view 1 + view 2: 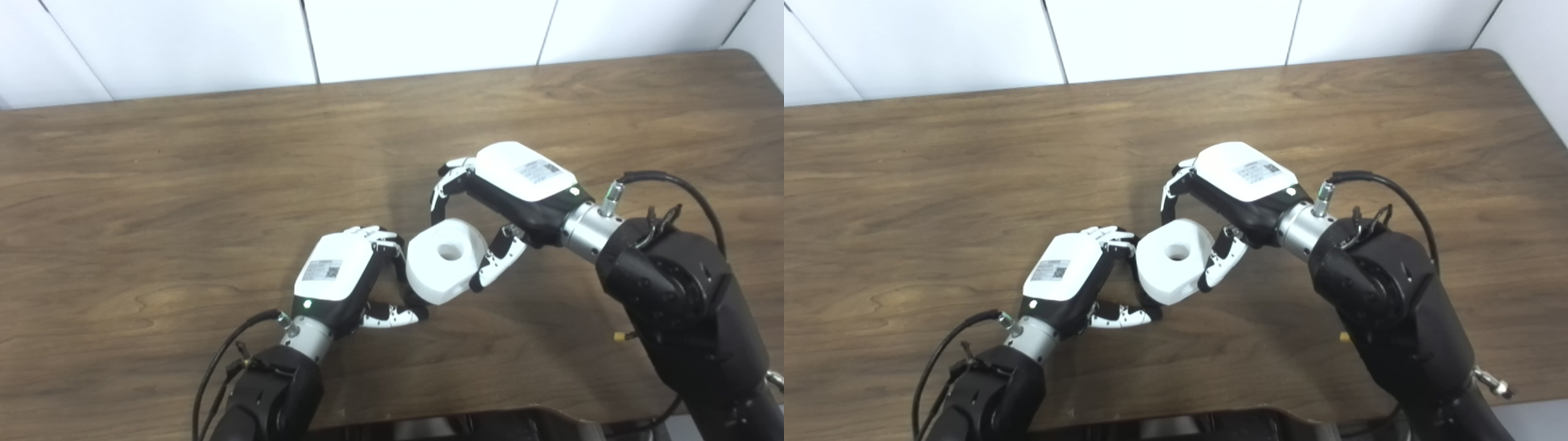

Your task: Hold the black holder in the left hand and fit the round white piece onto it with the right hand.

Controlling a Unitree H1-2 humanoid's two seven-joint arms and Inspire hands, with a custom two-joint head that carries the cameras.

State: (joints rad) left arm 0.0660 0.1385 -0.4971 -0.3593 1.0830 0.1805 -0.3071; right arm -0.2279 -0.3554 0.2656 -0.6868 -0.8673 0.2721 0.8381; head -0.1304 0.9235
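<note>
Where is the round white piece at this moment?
The round white piece sits near the table's front middle, between both hands: the left hand at its left, the right hand reaching around it from the right.

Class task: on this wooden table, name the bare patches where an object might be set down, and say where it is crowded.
Bare: the table's left half, the back strip along the white wall, and the far right corner. Crowded: centre-front, where the left hand and right hand close around the round white piece.
</note>
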